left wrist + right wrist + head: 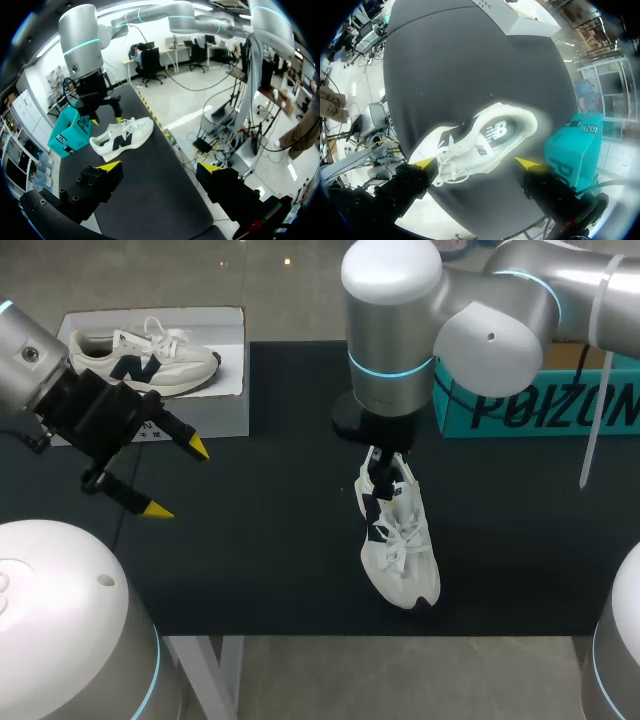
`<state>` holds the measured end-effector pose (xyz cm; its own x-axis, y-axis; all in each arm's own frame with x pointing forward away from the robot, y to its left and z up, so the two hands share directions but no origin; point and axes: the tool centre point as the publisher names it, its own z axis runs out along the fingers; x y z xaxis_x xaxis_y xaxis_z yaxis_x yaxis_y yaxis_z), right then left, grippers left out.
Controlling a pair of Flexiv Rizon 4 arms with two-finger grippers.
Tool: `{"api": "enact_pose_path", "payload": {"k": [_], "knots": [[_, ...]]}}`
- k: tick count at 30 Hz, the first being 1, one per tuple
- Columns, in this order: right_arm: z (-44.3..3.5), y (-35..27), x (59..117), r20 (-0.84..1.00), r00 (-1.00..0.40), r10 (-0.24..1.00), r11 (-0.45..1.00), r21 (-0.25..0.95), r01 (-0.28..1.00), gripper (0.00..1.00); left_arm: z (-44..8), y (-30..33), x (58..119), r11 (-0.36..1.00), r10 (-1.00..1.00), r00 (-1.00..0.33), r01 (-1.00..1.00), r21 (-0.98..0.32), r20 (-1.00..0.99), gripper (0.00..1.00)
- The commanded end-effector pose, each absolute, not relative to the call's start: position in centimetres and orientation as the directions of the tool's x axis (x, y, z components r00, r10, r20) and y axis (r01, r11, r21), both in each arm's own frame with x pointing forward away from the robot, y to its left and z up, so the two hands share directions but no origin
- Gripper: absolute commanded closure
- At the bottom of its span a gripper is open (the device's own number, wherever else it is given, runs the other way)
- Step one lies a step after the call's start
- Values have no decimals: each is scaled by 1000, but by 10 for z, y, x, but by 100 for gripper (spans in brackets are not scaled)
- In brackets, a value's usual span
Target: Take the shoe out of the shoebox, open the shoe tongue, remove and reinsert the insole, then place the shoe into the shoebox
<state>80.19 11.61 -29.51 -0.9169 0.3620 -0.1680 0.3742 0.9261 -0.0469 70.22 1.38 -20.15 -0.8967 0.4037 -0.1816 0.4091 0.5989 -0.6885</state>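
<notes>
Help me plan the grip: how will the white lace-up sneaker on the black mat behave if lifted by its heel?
The white lace-up sneaker is probably light, and its thick moulded sole should keep it stiff lengthwise. Lifted by the heel, the toe would likely droop. The loose laces look floppy and might snag the right gripper.

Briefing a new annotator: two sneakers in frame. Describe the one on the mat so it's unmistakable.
Start at the black mat. Near its middle, under the right gripper, a white sneaker lies on bare mat, toe toward the robot; its twin sits inside the white shoebox at far left.
</notes>
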Motion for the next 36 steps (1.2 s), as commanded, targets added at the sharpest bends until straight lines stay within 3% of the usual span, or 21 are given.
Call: {"api": "enact_pose_path", "payload": {"k": [1, 9, 13, 21, 36], "knots": [[-300, 121, 807, -177, -984, 25, 1000, -2, 25, 0, -201, 14, 702, 601, 405, -896, 409, -687, -180, 0], [-299, 128, 820, -274, -897, -347, 907, 147, -395, 0, -201, 14, 702, 601, 405, -896, 409, -687, -180, 0], [-301, 127, 835, -277, -865, -418, 871, 147, -468, 0, -201, 14, 702, 601, 405, -896, 409, -687, -180, 0], [-307, 124, 880, -211, -901, -380, 910, 92, -405, 0, -201, 14, 702, 601, 405, -896, 409, -687, -180, 0], [-314, 119, 915, -109, -977, -181, 980, 58, -188, 0, -201, 14, 702, 601, 405, -896, 409, -687, -180, 0]]}}
